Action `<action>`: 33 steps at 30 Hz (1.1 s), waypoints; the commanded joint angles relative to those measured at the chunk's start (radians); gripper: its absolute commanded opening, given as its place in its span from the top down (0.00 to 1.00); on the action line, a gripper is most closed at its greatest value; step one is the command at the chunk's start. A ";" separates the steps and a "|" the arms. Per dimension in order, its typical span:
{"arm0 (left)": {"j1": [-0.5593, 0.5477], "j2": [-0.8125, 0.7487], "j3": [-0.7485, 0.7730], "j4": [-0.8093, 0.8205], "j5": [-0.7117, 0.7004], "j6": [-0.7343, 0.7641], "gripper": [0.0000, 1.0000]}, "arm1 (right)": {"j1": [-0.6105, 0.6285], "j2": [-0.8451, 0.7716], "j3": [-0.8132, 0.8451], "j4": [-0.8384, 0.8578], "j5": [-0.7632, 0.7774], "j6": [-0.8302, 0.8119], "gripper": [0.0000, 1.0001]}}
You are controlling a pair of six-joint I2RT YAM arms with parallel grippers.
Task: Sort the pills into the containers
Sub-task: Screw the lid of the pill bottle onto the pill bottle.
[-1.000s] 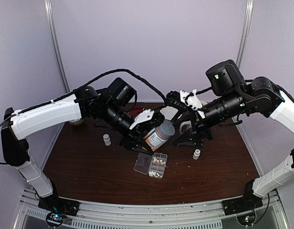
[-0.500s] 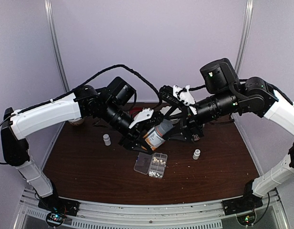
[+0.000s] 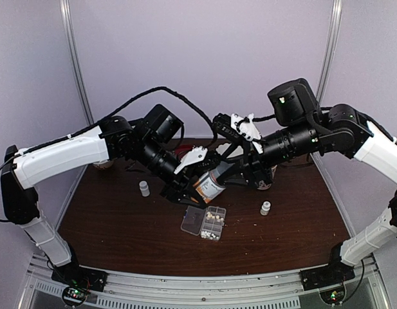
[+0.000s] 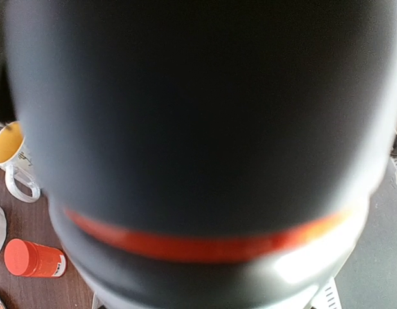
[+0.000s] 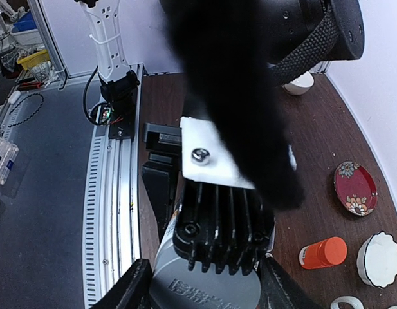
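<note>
Checking in from the remote station: the left gripper (image 3: 188, 181) is clamped on the orange bottle (image 3: 208, 187) and holds it tilted up off the table (image 3: 121, 225), with its grey cap (image 3: 222, 172) pointing towards the right arm. The left wrist cam is pretty much useless, since the bottle fills the view as a dark blur with an orange band, plus a mug (image 4: 11, 158) peeking in at the left edge. The right gripper (image 3: 235, 172) is at the cap end. On its own wrist cam the fingers (image 5: 124, 296) sit on either side of the cap, but honestly I can't tell whether they're pinching it or just beside it. The pill organizer (image 3: 193, 220) lies flat on the table right below the bottle with its lid swung open, and the pills (image 3: 215, 220) are white dots in the cells on its right side. Two small white bottles (image 3: 144, 188) stand upright, one on each side of the organizer and well apart from it.
</note>
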 commanded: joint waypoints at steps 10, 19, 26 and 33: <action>0.066 -0.189 -0.192 0.389 0.049 -0.164 0.76 | 0.002 -0.156 -0.219 0.219 0.104 0.154 0.68; 0.084 -0.213 -0.230 0.455 0.104 -0.206 0.81 | -0.002 -0.208 -0.310 0.236 0.096 0.189 0.68; 0.084 -0.208 -0.219 0.472 0.111 -0.216 0.90 | 0.000 -0.220 -0.413 0.375 0.122 0.363 0.59; 0.084 -0.204 -0.221 0.488 0.123 -0.224 0.96 | 0.011 -0.232 -0.483 0.456 0.167 0.405 0.58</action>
